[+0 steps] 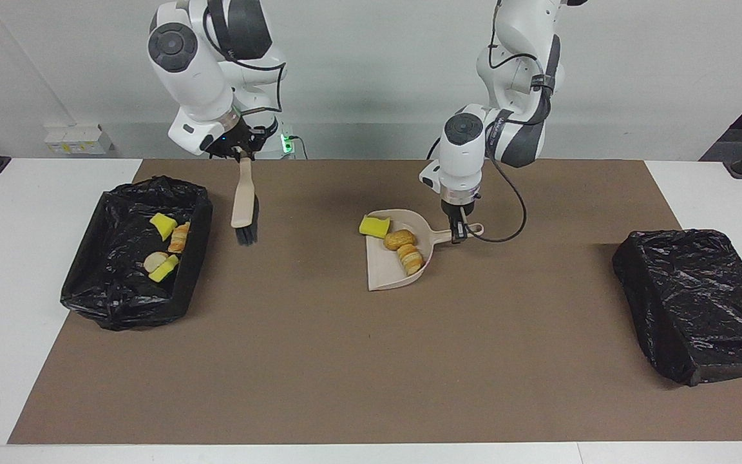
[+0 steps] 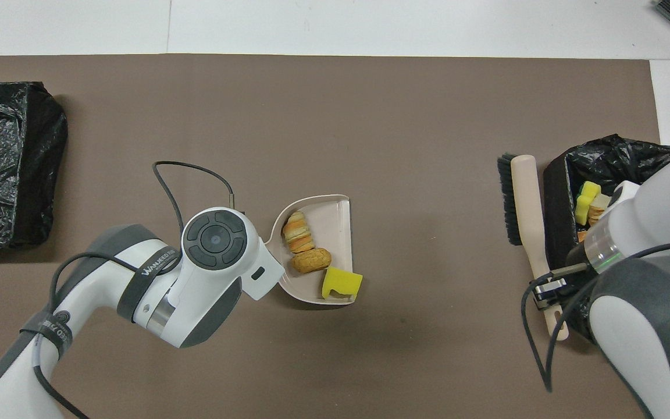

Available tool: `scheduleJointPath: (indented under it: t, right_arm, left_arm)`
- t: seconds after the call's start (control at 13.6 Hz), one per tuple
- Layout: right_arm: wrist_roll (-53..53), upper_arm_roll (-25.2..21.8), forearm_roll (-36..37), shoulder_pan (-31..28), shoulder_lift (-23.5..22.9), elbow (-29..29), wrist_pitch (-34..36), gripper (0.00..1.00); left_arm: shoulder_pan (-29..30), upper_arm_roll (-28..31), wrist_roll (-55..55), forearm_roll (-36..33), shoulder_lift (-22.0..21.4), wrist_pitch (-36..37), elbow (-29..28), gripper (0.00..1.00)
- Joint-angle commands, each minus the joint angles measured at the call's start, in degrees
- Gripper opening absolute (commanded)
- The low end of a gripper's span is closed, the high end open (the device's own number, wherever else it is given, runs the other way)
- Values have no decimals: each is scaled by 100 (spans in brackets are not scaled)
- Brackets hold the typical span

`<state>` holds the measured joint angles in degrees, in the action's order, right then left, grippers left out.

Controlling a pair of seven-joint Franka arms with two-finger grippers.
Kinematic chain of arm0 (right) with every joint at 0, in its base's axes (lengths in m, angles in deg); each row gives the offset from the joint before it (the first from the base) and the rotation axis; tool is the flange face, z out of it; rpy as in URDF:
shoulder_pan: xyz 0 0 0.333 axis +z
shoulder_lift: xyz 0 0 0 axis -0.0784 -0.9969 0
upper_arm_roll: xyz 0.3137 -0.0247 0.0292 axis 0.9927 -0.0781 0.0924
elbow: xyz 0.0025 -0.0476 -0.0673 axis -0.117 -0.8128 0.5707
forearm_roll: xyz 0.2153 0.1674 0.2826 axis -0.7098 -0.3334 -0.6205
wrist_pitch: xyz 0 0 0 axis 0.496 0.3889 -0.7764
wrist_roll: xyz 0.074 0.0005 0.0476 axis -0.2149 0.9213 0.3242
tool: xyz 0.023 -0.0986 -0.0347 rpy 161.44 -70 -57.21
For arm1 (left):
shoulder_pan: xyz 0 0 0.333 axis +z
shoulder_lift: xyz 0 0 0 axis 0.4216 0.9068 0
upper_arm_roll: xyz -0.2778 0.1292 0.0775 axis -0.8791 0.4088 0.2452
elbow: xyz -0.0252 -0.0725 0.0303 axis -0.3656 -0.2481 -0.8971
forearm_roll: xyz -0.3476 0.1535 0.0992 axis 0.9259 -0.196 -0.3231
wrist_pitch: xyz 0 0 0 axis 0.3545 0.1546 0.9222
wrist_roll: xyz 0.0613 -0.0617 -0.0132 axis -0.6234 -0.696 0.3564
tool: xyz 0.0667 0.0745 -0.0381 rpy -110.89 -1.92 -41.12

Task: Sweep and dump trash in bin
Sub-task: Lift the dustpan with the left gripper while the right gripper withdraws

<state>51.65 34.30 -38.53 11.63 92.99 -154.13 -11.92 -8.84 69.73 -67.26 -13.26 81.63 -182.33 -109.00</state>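
A beige dustpan [image 1: 384, 274] sits near the middle of the brown mat. It holds three scraps of trash: a yellow sponge bit [image 1: 374, 226], a brown bread-like lump [image 1: 400, 239] and a beige-orange chunk [image 1: 411, 260]. My left gripper [image 1: 458, 233] is shut on the dustpan's handle. In the overhead view the dustpan [image 2: 335, 218] shows, but the arm hides this gripper. My right gripper [image 1: 241, 153] is shut on the handle end of a beige brush [image 1: 242, 200]. The brush hangs bristles down beside the black-lined bin [image 1: 194, 258]. Several scraps [image 1: 165, 248] lie in that bin.
A second bin wrapped in black plastic [image 1: 699, 303] stands at the left arm's end of the table. The brown mat [image 1: 345, 374] covers most of the white table. In the overhead view the brush [image 2: 524, 203] lies along the bin's wall [image 2: 556, 221].
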Motion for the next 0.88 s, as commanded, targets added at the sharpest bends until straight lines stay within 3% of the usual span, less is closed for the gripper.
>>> scheduleJointPath:
  t: [0.0,0.22,0.59,0.81]
  right_arm:
    - [94,102,52,-54,111,-405,-13,0]
    - [76,102,52,-54,120,-414,-31,0]
    - [-108,146,-18,112,121,-555,-57,0]
    - [-1248,155,-376,866,33,-695,-75,0]
  left_arm:
    - [133,27,-293,502,-99,-378,-111,0]
    - [405,27,-908,908,-169,-441,-94,0]
    - [1152,19,-1741,944,-301,-327,309,0]
    - [1907,54,-2297,944,-345,-135,704,0]
